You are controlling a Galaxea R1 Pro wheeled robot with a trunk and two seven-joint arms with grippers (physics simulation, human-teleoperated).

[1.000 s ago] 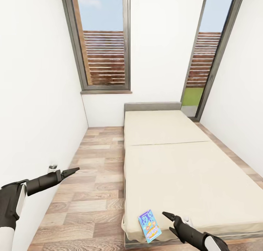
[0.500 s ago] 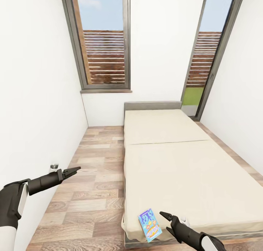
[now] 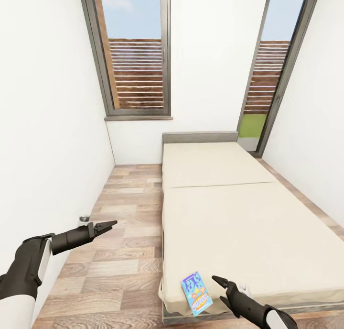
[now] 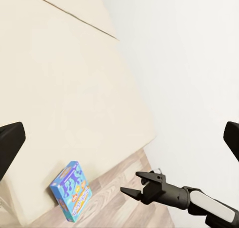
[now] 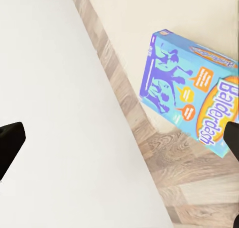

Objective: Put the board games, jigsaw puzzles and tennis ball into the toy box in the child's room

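Note:
A small blue board game (image 3: 196, 293) with orange-yellow print lies flat at the near left corner of the bed (image 3: 239, 224), close to the mattress edge. My right gripper (image 3: 220, 290) hovers open just right of it, not touching. The right wrist view shows the same board game (image 5: 189, 101), with "Balderdash" on its side. My left gripper (image 3: 111, 224) is open over the wood floor, left of the bed and well apart from the box. In the left wrist view the board game (image 4: 70, 190) and the right gripper (image 4: 130, 183) appear side by side. The table and toy box are out of view.
The bed has a plain beige mattress in two sections and a grey headboard (image 3: 199, 137). A strip of wood-plank floor (image 3: 124, 233) runs between it and the white left wall. Tall dark-framed windows (image 3: 136, 56) stand at the far end. A small metal fitting (image 3: 84, 218) sits on my left wrist.
My left arm has reached forward and rightward toward the bed. The view has shifted slightly. The right gripper and the board game have hardly moved.

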